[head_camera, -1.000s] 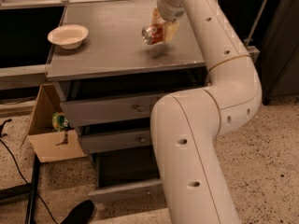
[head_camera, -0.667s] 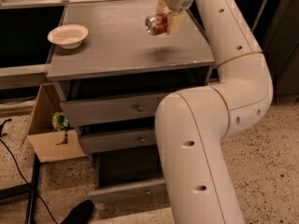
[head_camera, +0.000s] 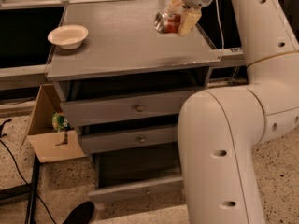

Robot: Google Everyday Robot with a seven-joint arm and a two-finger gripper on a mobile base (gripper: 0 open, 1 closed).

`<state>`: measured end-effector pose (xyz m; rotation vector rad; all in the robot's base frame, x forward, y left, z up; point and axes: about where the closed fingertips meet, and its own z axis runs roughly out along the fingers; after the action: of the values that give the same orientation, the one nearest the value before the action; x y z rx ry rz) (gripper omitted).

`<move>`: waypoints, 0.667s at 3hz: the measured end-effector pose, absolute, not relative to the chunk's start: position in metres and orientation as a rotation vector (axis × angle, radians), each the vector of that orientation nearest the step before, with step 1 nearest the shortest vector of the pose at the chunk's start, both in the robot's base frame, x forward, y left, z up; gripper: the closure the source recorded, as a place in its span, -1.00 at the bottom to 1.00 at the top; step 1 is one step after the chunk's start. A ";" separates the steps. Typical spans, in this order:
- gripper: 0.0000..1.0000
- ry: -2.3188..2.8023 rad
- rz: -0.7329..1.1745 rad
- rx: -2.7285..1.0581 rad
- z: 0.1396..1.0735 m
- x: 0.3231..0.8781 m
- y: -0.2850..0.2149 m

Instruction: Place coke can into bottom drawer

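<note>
My gripper (head_camera: 180, 17) is shut on the coke can (head_camera: 167, 22), a red-orange can held on its side with its silver end facing left, lifted above the right part of the grey cabinet top (head_camera: 126, 45). The bottom drawer (head_camera: 138, 189) is pulled out at the foot of the cabinet, with a short grey front, a tiny knob and a dark interior. My white arm (head_camera: 233, 139) covers the drawers' right side.
A white bowl (head_camera: 68, 35) sits on the cabinet top at the left. Two upper grey drawers (head_camera: 135, 108) with knobs stick out slightly. A cardboard box (head_camera: 49, 134) stands on the floor at the left, by black cables (head_camera: 18, 171).
The gripper has lifted the coke can off the cabinet top and carried it up and towards the right; the camera view has not shifted.
</note>
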<state>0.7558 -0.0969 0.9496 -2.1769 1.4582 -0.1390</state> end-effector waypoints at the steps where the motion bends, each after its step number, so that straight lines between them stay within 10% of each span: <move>1: 1.00 1.458 -0.139 -2.177 0.950 0.756 -0.097; 2: 1.00 1.459 -0.143 -2.137 0.950 0.763 -0.096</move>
<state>0.7630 -0.0958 0.9499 -2.1367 1.4591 -0.1429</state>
